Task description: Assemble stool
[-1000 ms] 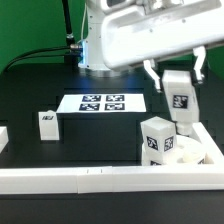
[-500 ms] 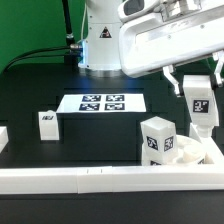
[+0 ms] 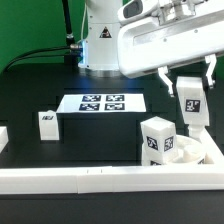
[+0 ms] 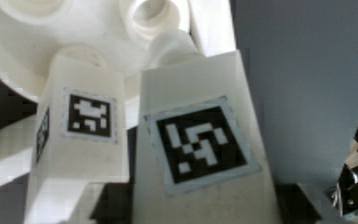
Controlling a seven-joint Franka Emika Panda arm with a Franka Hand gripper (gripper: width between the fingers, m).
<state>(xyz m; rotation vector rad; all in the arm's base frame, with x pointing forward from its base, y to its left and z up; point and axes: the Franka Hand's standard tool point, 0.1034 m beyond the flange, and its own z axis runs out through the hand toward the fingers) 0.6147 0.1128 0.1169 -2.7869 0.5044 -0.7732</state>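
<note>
While the jaws grip a tagged leg block (image 3: pixel 189 102) above the round seat (image 3: pixel 190 152) by the bench's (image 3: pixel 100 140) front edge, leg-fitting looks underway: next, lower it squarely in beside the fitted leg (image 3: pixel 157 138).

Robotics lab: marker board (image 3: pixel 102 102), black table (image 3: pixel 40 85), green backdrop (image 3: pixel 30 25).

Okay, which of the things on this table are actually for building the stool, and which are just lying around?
For the stool:
- round seat
- standing leg block, upright on the seat
- held leg block, gripped by the gripper
- loose leg block, alone on the table

Just lying about:
- marker board
- white border rail
</note>
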